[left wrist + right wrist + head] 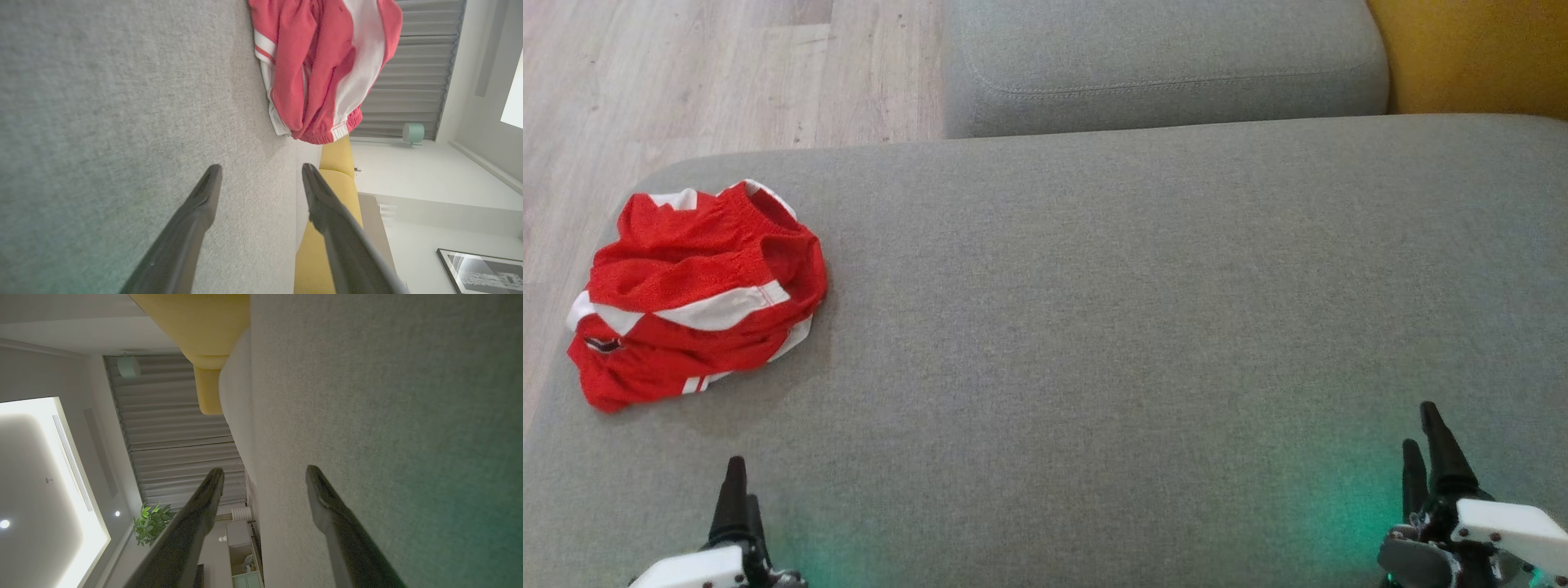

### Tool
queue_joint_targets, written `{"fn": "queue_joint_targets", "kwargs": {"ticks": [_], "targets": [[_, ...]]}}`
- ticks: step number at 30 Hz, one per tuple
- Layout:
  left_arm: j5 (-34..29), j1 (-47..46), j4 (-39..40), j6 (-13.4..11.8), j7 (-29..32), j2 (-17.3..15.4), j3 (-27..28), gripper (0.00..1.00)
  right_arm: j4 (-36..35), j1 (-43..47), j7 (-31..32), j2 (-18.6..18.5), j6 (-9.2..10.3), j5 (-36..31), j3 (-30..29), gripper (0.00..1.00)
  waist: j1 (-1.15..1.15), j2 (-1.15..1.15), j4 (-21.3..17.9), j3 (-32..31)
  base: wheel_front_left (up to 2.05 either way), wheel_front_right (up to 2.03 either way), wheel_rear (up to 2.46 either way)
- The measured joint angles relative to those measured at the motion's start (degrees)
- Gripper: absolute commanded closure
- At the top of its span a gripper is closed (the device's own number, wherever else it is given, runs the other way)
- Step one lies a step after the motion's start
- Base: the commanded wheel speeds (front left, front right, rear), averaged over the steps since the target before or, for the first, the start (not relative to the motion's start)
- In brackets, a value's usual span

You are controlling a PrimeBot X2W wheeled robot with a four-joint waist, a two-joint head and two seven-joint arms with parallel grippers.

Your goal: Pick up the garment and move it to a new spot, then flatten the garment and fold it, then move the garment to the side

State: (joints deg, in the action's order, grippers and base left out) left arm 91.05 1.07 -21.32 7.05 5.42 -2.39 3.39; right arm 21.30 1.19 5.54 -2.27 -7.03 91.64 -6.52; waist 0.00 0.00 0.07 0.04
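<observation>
Crumpled red-and-white mesh shorts (698,290): I'd pinch a raised fold with my wide-open left pincer (259,169); right pincer (265,471) gapes empty too.

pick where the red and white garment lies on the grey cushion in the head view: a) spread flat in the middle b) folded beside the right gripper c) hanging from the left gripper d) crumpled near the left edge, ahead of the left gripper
d: the garment lies bunched up by the left edge of the grey cushion, ahead of the open left gripper and clear of its fingers.
</observation>
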Motion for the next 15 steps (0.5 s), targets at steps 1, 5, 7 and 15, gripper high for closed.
{"fn": "queue_joint_targets", "kwargs": {"ticks": [1,5,7,15], "targets": [[-0.5,0.0,0.1,0.0,-0.1,0.0,-0.1,0.00,0.0,-0.1,0.0,0.0,0.00,-0.1,0.3,0.00,0.00,0.00,0.0,0.0,0.00,0.00,0.00],[-2.5,-0.1,0.7,0.0,-0.8,0.0,-0.3,0.00,0.0,-0.5,-0.7,0.0,0.00,-2.3,0.6,0.00,0.00,0.00,0.1,-0.1,0.00,0.00,0.00],[-4.4,-0.1,1.2,0.0,-1.1,0.0,-0.5,0.00,-0.1,-0.5,-1.1,0.0,0.00,-4.2,0.6,0.00,0.00,0.00,0.1,-0.2,0.00,0.00,0.00],[-9.1,-0.2,2.8,-0.6,-2.4,0.0,-1.5,0.00,-1.1,-0.5,-2.4,0.0,0.00,-10.3,1.6,0.00,0.00,0.00,0.0,-0.3,0.00,0.00,0.00]]}}
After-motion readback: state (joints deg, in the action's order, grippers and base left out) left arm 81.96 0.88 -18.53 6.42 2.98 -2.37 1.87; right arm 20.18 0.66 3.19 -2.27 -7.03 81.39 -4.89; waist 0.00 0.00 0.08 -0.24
